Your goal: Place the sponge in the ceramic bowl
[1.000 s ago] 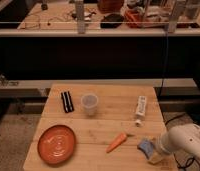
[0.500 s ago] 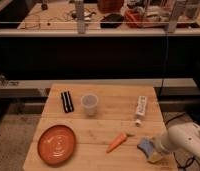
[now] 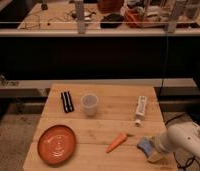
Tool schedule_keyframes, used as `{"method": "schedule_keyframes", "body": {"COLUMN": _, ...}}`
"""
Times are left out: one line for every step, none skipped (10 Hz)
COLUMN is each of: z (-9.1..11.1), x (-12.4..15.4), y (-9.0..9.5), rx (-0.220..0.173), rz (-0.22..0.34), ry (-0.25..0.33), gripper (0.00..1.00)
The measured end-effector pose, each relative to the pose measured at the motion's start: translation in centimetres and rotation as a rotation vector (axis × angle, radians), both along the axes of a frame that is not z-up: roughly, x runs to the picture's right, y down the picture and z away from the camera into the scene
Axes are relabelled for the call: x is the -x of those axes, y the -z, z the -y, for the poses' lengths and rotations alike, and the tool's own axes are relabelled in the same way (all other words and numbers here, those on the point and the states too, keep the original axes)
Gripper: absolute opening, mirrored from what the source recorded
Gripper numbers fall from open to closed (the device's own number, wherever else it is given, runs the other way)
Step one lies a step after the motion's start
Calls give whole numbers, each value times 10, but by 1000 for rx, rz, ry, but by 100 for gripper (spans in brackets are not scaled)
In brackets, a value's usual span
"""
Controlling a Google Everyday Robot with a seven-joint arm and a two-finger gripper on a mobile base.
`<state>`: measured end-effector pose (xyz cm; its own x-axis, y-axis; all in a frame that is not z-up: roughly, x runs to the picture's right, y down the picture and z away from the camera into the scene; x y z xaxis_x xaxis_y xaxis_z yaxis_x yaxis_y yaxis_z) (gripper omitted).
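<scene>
A light wooden desk [image 3: 109,124] carries everything in view. At its front left corner lies the wide, shallow, orange-red glazed ceramic bowl [image 3: 56,144], with concentric rings showing inside and nothing in it. Behind it, toward the far left of the desk, two slim black oblong objects [image 3: 67,101] lie side by side, pointing away from the camera. Just to their right a clear plastic cup [image 3: 90,104] stands upright. Nearer the front and right of centre, a small orange carrot [image 3: 116,142] lies at a slant, its thinner end toward the bowl but well apart from it. Behind the carrot and to the right, a white tube [image 3: 140,110] lies lengthwise with its cap end toward the front.

The small blue-grey soft sponge [image 3: 144,145] sits at the desk's front right corner, just right of the carrot and far from the bowl. The claw [image 3: 153,151] is right against the sponge's right side, low at the desk surface; whether it is closed on the sponge or merely beside it cannot be told. The thick white arm [image 3: 185,139] reaches in from the right edge, lying nearly level and sloping slightly down to the left toward the sponge.
</scene>
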<state>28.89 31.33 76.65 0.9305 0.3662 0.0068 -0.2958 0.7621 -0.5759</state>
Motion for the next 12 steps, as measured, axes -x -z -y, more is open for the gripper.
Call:
{"method": "schedule_keyframes", "body": {"z": 0, "x": 0, "y": 0, "rx": -1, "rz": 0, "ry": 3, "gripper": 5}}
{"method": "schedule_keyframes", "body": {"z": 0, "x": 0, "y": 0, "rx": -1, "rz": 0, "ry": 6, "gripper": 5}}
{"method": "schedule_keyframes", "body": {"z": 1, "x": 1, "y": 1, "rx": -2, "rz": 0, "ry": 11, "gripper": 5}}
{"method": "schedule_keyframes", "body": {"z": 2, "x": 1, "y": 1, "rx": -4, "rz": 0, "ry": 16, "gripper": 1}}
{"method": "schedule_keyframes", "body": {"z": 2, "x": 1, "y": 2, "rx": -3, "rz": 1, "ry": 19, "gripper": 0}}
{"method": "schedule_keyframes", "body": {"z": 3, "x": 3, "y": 2, "rx": -2, "rz": 2, "ry": 24, "gripper": 0}}
{"method": "schedule_keyframes", "body": {"z": 3, "x": 3, "y": 2, "rx": -2, "rz": 2, "ry": 27, "gripper": 0}}
{"method": "schedule_keyframes", "body": {"z": 3, "x": 3, "y": 2, "rx": -3, "rz": 2, "ry": 30, "gripper": 0}}
{"method": "schedule_keyframes", "body": {"z": 4, "x": 2, "y": 2, "rx": -4, "rz": 2, "ry": 34, "gripper": 0}}
{"method": "schedule_keyframes", "body": {"z": 4, "x": 3, "y": 3, "rx": -4, "rz": 2, "ry": 40, "gripper": 0}}
{"method": "schedule_keyframes", "body": {"z": 6, "x": 4, "y": 4, "rx": -4, "rz": 3, "ry": 46, "gripper": 0}}
{"method": "schedule_keyframes", "body": {"z": 6, "x": 5, "y": 5, "rx": -4, "rz": 3, "ry": 49, "gripper": 0}}
